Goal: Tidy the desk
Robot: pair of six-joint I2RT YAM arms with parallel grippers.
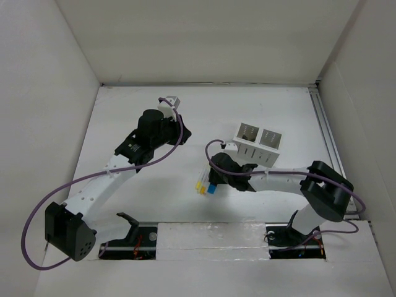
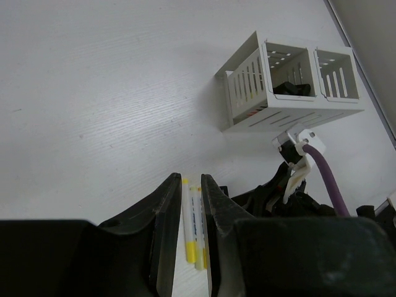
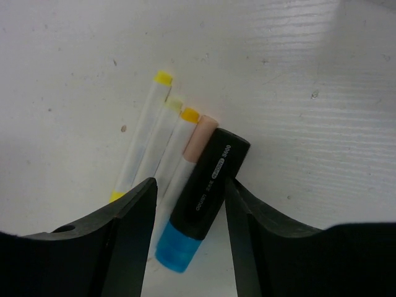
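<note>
Right gripper (image 3: 190, 185): your jaws stand well apart, one finger on each side of the marker lying on the surface. Nothing is gripped, and you cannot tell whether the right finger touches it.
Black-barrelled marker with a blue cap (image 3: 207, 179): flat on the surface, near the middle of the near edge.
White pen with a pink tip (image 3: 199, 133): lies against the marker's side.
Clear pens with yellow caps (image 3: 145, 136): side by side, just beside the pink-tipped pen.
Left gripper (image 2: 189, 179): your jaws are open only a narrow slit and hold nothing.
White slotted two-compartment holder box (image 2: 247, 86): right of the surface's centre, beyond the pens, with a dark item in one compartment.
Large matte white desk (image 1: 124, 105): spreads under both arms, with white walls and a metal rail (image 1: 325, 130) along its right edge.
</note>
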